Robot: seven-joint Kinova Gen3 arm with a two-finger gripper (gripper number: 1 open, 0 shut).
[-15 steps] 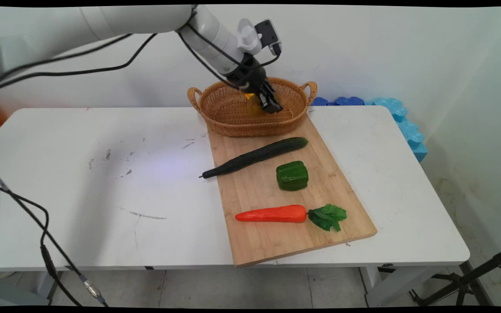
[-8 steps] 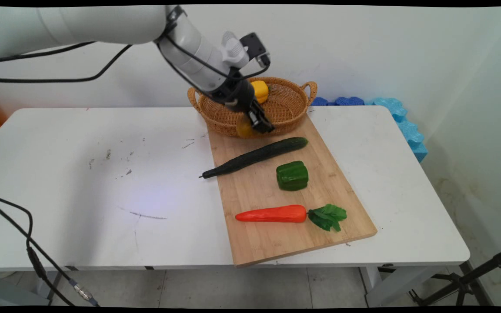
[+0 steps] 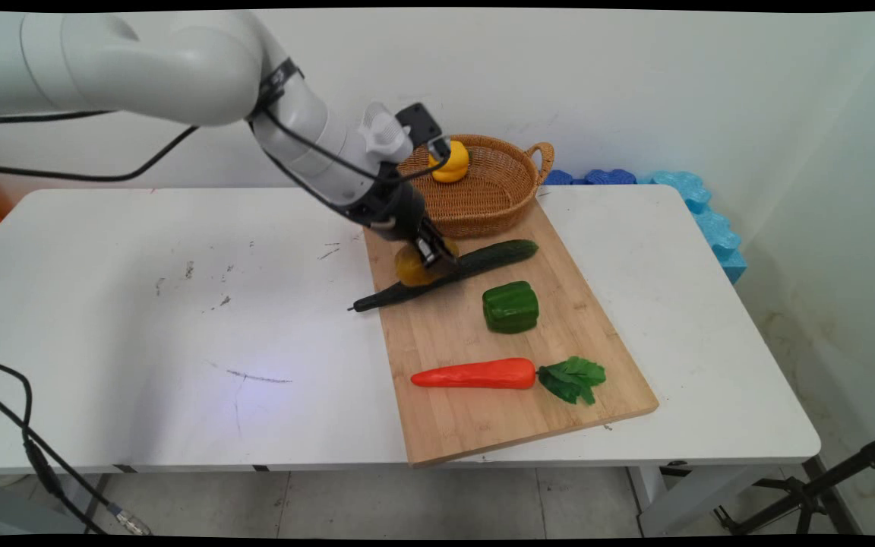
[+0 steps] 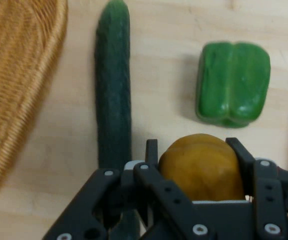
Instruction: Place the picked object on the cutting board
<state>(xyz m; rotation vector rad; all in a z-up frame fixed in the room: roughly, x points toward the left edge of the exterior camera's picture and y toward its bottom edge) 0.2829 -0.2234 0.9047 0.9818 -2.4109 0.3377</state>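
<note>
The gripper is clamped on a round, yellow-brown fruit, perhaps an orange or a potato; its kind is not clear. One finger sits on each side of it, so the hold looks centred. Judging from this, carrying it well means keeping that squeeze even and the hand level, with enough height to pass over the cucumber, which lies directly under and just ahead of the fingers on the cutting board. The green bell pepper sits beyond the fruit, a little to the side, clear of the hand. The wicker basket is behind the gripper, with a yellow pepper left inside. The carrot lies farther along the board.

Compared with a second ago, the gripper has come out of the basket with the fruit and now hangs over the cucumber's middle; the other vegetables have not moved.
</note>
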